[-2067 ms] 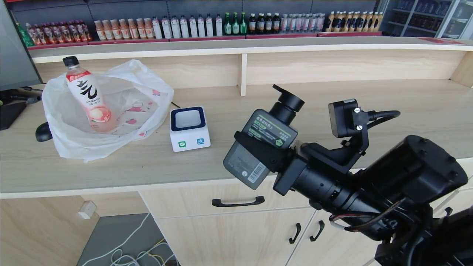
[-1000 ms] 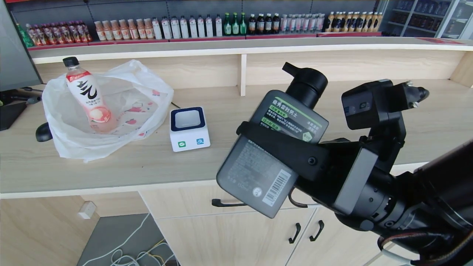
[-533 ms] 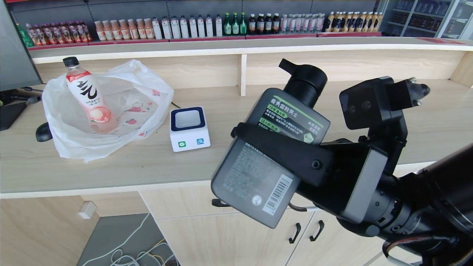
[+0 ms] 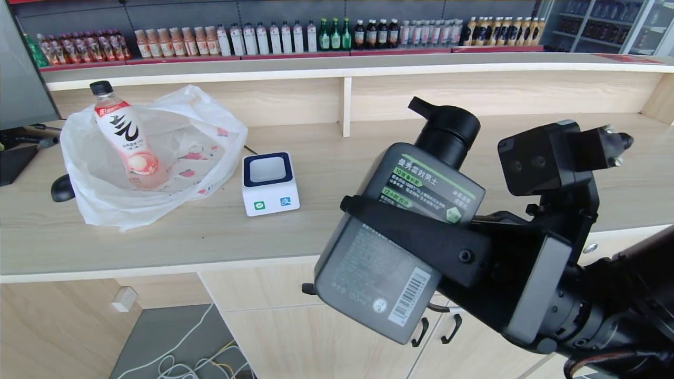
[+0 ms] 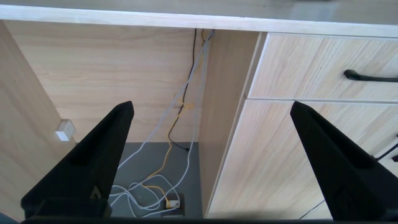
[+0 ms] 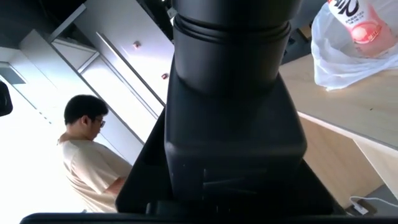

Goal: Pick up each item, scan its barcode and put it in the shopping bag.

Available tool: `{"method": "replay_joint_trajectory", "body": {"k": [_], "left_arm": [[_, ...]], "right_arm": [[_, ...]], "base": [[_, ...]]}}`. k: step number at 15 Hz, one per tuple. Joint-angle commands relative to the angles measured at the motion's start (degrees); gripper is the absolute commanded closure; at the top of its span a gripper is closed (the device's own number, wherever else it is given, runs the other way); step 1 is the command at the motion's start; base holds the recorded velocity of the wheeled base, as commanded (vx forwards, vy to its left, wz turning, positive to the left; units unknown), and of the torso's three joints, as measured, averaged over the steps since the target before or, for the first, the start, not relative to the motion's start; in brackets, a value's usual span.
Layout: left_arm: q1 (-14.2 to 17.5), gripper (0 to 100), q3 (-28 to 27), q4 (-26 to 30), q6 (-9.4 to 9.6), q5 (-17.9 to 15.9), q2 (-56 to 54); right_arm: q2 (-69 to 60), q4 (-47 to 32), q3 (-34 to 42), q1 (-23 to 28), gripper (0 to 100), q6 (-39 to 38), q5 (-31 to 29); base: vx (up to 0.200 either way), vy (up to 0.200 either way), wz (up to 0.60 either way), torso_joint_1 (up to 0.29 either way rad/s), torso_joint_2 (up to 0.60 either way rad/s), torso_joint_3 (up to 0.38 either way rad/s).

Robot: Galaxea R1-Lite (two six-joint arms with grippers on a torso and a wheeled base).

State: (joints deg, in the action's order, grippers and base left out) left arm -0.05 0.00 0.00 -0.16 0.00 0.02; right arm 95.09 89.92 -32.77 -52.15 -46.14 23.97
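My right gripper is shut on a dark grey pump bottle and holds it tilted in the air, in front of the counter's front edge. The bottle's back label and barcode face the head camera. In the right wrist view the bottle stands close before the camera. A white scanner box with a blue rim sits on the counter, to the bottle's left. Farther left lies the open white shopping bag with a peach drink bottle leaning in it. My left gripper is open, held above the counter's height, facing the cabinet front.
A raised wooden shelf with a divider runs behind the counter. A monitor and a black mouse are at the far left. Drawer handles sit below the counter. Cables lie on the floor.
My right arm has raised the pump bottle much nearer to the head camera, then shifted it slightly right and down. The bag, drink bottle and scanner have not moved.
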Motion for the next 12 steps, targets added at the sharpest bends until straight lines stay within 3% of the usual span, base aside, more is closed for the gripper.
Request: {"method": "replay_joint_trajectory", "body": {"k": [1, 8, 9, 12], "left_arm": [[0.05, 0, 0.00, 0.00, -0.02, 0.00, -0.02], [0.05, 0, 0.00, 0.00, -0.02, 0.00, -0.02], [-0.04, 0, 0.00, 0.00, -0.02, 0.00, -0.02], [-0.04, 0, 0.00, 0.00, -0.02, 0.00, -0.02]], "right_arm": [[-1.66, 0.08, 3.15, 0.03, 100, 1.05, 0.03], [-1.22, 0.08, 7.98, 2.05, 100, 15.99, -3.14], [-0.69, -1.06, 8.07, 2.76, 100, 21.44, -6.21], [-0.69, -4.05, 7.98, 2.58, 100, 27.77, -15.97]], "base": [[0.000, 0.000, 0.00, 0.000, 0.00, 0.000], [0.000, 0.000, 0.00, 0.000, 0.00, 0.000], [0.000, 0.000, 0.00, 0.000, 0.00, 0.000], [0.000, 0.000, 0.00, 0.000, 0.00, 0.000]]}}
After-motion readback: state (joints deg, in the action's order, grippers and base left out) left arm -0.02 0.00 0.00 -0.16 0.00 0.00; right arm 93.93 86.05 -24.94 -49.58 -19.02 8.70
